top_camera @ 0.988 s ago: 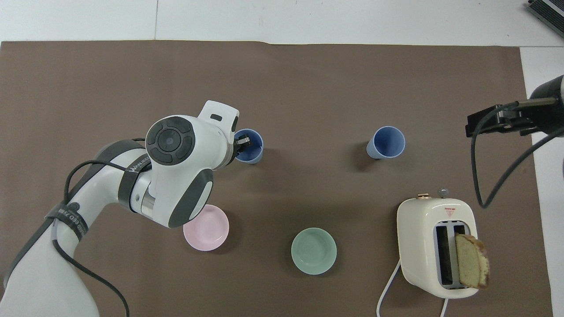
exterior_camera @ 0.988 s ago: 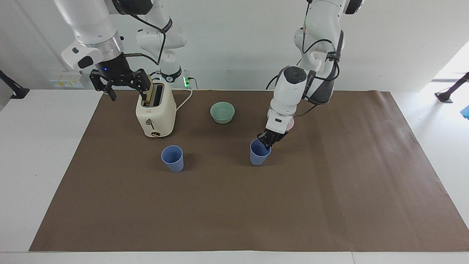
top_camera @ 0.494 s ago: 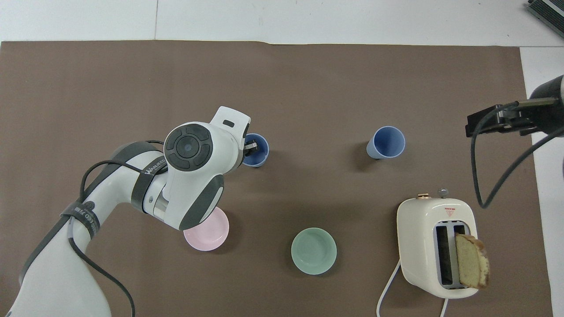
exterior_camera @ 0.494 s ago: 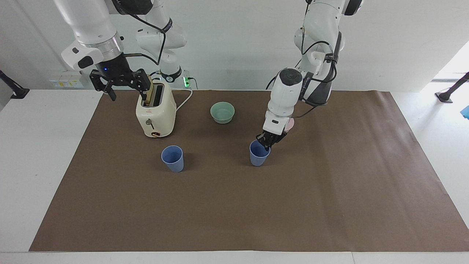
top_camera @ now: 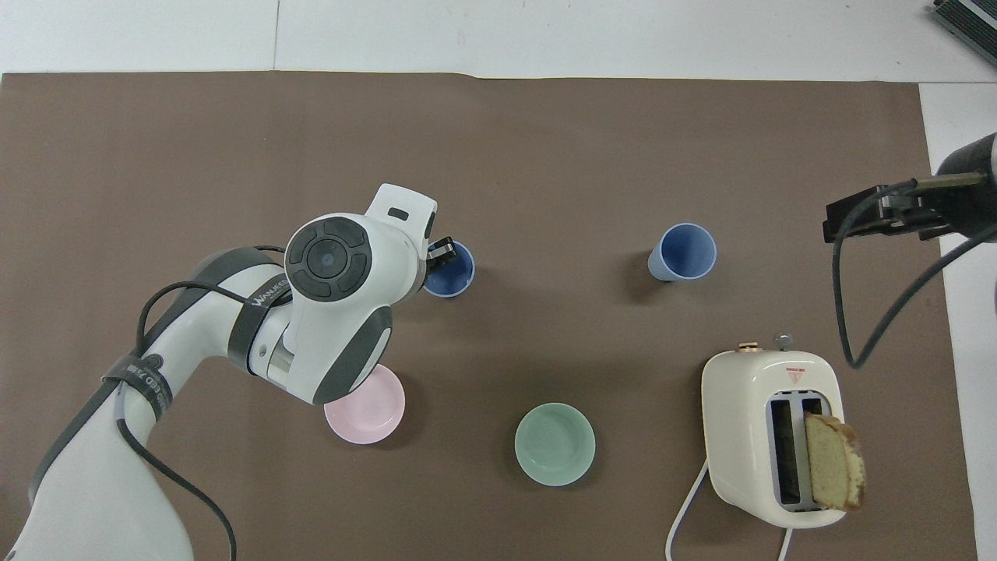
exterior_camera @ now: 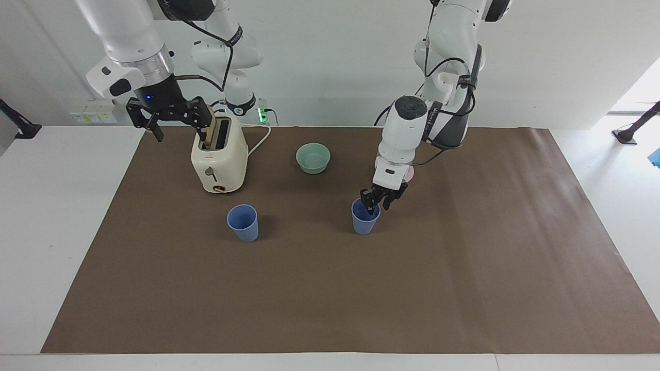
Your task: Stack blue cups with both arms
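Observation:
Two blue cups stand upright on the brown mat. One cup (exterior_camera: pixel 365 222) is under my left gripper (exterior_camera: pixel 377 203), which has come in from above. Its fingers are apart and straddle the cup's rim on the side away from the other cup. In the overhead view the left wrist covers part of this cup (top_camera: pixel 453 274) and only a tip of the gripper (top_camera: pixel 438 253) shows. The other cup (exterior_camera: pixel 243 224) (top_camera: pixel 685 251) stands free toward the right arm's end. My right gripper (exterior_camera: pixel 172 122) (top_camera: pixel 864 218) waits open and empty in the air beside the toaster.
A cream toaster (exterior_camera: pixel 219 157) (top_camera: pixel 771 436) with a bread slice (top_camera: pixel 833 471) in one slot stands near the right arm. A mint-green bowl (exterior_camera: pixel 313 157) (top_camera: pixel 554 444) and a pink bowl (top_camera: pixel 366 409) sit nearer the robots than the cups.
My left gripper, shut on the cup's rim, slid the cup slightly toward the other cup, then opened its fingers. The right arm has not moved.

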Robot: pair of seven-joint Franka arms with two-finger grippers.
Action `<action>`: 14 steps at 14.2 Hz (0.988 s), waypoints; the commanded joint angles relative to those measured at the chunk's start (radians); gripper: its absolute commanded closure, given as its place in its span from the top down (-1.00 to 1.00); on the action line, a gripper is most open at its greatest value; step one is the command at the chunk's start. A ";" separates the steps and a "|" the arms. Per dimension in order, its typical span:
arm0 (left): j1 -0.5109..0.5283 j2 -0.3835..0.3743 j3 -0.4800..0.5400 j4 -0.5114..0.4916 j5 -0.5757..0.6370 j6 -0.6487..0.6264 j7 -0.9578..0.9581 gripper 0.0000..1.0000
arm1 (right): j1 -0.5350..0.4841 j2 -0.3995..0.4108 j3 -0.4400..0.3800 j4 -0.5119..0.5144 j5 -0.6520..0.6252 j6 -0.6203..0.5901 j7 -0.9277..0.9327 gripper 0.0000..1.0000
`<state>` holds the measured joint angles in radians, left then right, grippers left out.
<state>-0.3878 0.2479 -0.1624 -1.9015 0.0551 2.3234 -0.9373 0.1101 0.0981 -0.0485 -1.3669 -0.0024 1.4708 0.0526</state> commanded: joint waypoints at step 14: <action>0.343 -0.309 0.030 0.113 -0.052 -0.577 0.811 1.00 | -0.013 -0.064 0.010 -0.179 0.027 0.170 -0.028 1.00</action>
<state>-0.0788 -0.0369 -0.1282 -1.8108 0.0173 1.8096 -0.2228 0.1106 0.0735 -0.0450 -1.4593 0.0004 1.5860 0.0523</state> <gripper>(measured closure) 0.000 0.000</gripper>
